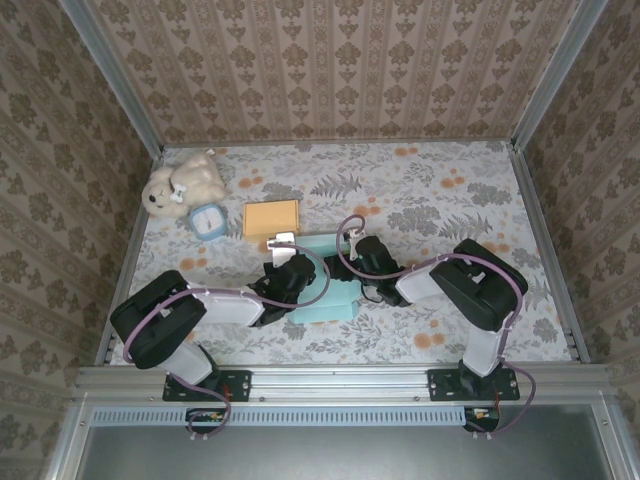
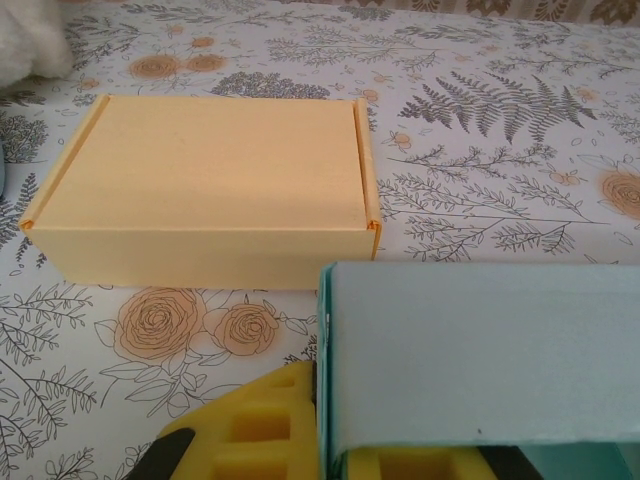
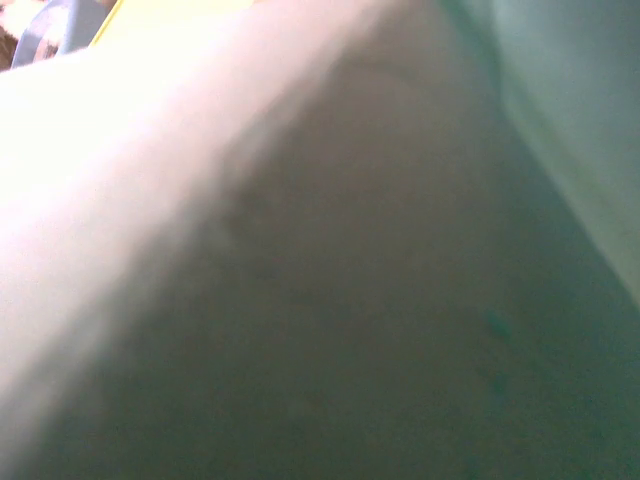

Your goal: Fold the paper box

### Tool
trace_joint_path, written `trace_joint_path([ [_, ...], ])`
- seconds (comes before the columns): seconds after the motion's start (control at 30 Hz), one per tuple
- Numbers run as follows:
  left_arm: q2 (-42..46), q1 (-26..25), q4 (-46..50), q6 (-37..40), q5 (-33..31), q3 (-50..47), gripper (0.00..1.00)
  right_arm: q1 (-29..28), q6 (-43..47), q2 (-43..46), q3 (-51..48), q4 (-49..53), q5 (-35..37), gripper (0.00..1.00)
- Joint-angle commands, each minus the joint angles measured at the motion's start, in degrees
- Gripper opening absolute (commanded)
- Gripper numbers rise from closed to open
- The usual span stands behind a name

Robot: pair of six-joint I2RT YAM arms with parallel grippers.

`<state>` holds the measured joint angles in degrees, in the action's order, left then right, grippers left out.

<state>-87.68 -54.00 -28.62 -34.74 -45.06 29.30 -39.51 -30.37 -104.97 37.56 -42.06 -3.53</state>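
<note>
A thin wall of the paper box (image 2: 480, 350) is being pinched between the jaws of the left gripper (image 2: 325, 445). The right gripper (image 1: 350, 268) is being held very near the box's other side; its jaws are partly open. An orange box (image 2: 200, 190) is being seen just past the left jaws.

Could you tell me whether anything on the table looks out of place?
Nothing looks spilled or damaged. The teal paper box lies half-folded between the arms, one panel upright at the left fingers. The orange box sits closed; the teddy bear lies in the far-left corner.
</note>
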Motion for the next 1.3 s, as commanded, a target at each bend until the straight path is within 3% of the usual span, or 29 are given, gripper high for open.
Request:
trace_joint_path([
  [0.0,1.1,-0.2,-1.3,-1.1,-0.2,0.2,0.00,-0.7,-2.0,-1.3,0.1,-0.1,1.8,0.55],
  [0.27,2.5,0.1,-0.9,-1.4,-0.2,-0.7,0.00,-1.7,-1.0,9.2,-1.9,6.2,2.0,0.55],
  [0.5,5.6,0.7,2.8,-1.3,-2.1,-1.7,0.00,-4.5,2.3,21.5,-4.1,17.5,8.8,0.56],
  [0.73,7.1,1.7,7.7,-2.1,-2.4,-1.1,0.00,-4.8,2.6,33.4,-6.3,25.7,10.6,0.56],
  [1.03,10.7,4.1,12.2,-4.2,4.0,-1.2,0.00,-4.8,5.9,52.0,-7.1,41.7,19.7,0.56],
  [1.13,12.8,4.4,15.0,-4.5,5.8,-0.7,0.00,-4.3,7.1,55.3,-5.8,47.4,23.9,0.57],
  [1.27,15.4,4.6,16.2,-4.5,7.2,-1.5,0.00,-2.8,6.4,55.8,-6.3,47.3,23.5,0.57],
])
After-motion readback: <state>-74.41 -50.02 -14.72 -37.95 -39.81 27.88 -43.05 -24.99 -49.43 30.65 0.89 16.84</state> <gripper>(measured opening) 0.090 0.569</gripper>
